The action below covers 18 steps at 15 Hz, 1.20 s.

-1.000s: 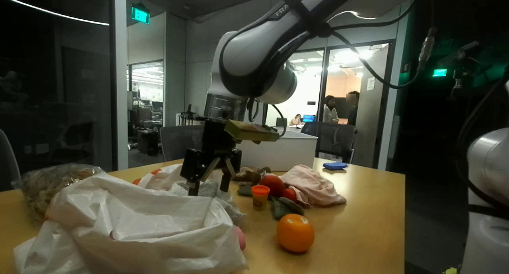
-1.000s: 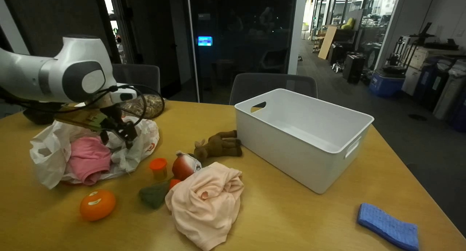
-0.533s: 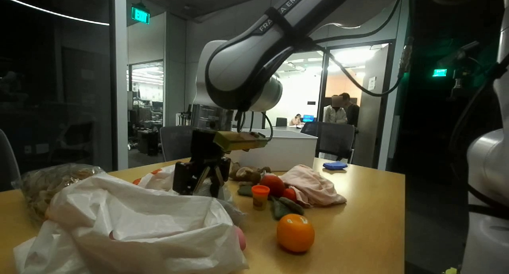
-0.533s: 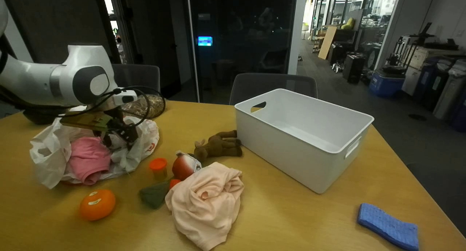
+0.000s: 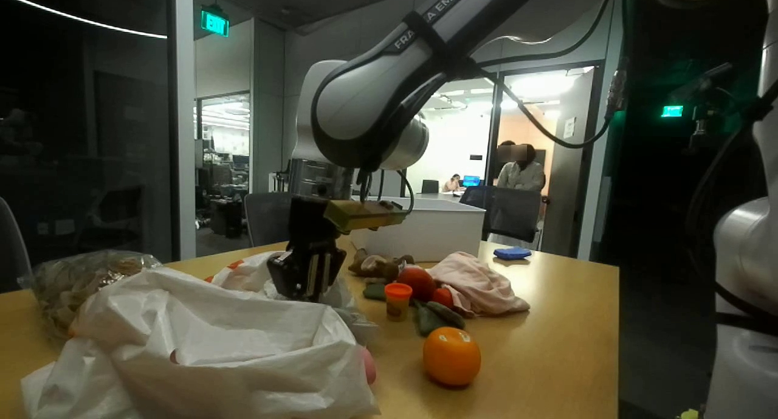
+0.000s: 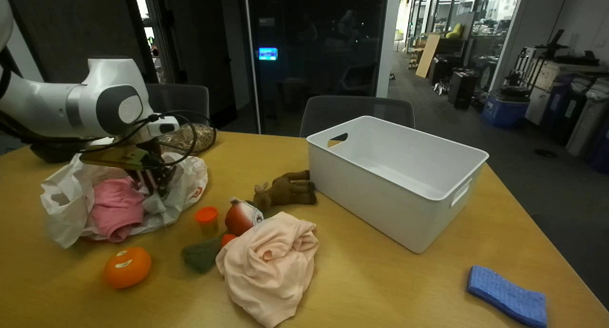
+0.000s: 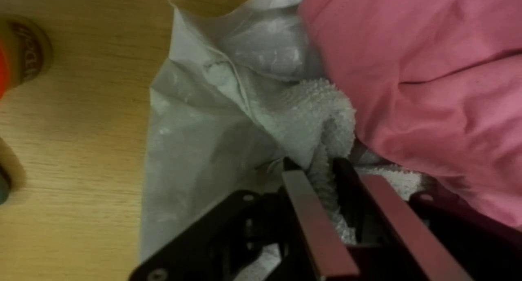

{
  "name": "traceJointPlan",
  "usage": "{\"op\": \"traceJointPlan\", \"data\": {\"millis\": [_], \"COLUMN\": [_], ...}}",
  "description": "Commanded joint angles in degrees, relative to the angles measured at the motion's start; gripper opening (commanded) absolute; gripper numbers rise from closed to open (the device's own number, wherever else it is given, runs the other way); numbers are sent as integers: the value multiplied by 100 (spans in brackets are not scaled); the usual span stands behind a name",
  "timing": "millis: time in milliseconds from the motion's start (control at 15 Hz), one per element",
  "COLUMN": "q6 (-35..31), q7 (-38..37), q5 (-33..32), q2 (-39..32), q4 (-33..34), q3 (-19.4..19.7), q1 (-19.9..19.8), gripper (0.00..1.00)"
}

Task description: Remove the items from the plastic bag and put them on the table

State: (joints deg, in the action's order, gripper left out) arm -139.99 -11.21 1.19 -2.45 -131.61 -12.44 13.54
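The white plastic bag (image 5: 213,352) lies slumped on the tan table (image 5: 547,358), its mouth showing a pink cloth (image 6: 116,206). Beside the pink cloth, a pale grey terry towel (image 7: 326,109) sits inside the bag in the wrist view. My gripper (image 7: 316,164) reaches down into the bag's mouth, its fingers drawn close together with a fold of towel pinched between them. In an exterior view the fingertips are partly hidden behind the bag. Out on the table lie a red fruit-like piece (image 6: 239,218), a small red one (image 5: 442,297) and a dark green one (image 6: 201,255).
An orange (image 6: 127,268) and a Play-Doh cup (image 6: 207,220) stand near the bag. Further off are a peach cloth (image 6: 271,271), a brown toy animal (image 6: 285,192), a white bin (image 6: 376,190) and a blue cloth (image 6: 506,294). A clear bag (image 5: 91,291) lies behind the white one.
My gripper has come down deeper into the bag, and its fingers have closed from wide apart to nearly together on the towel. The loose objects on the table have not moved.
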Motion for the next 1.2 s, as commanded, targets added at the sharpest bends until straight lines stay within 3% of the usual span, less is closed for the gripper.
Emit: {"op": "traceJointPlan", "data": {"millis": [0,667,867,1133], "q6": [30,384,699,1593], "q7": [36,110,656,1848], "q5": [46,294,1193,2804], "q2": [151,1976,2561,2706], "q4": [95,-319,-433,-324], "q3": [-25,221,595,1244], "q1": [-3,-229,-128,131], "gripper": [4,8,8,8]}}
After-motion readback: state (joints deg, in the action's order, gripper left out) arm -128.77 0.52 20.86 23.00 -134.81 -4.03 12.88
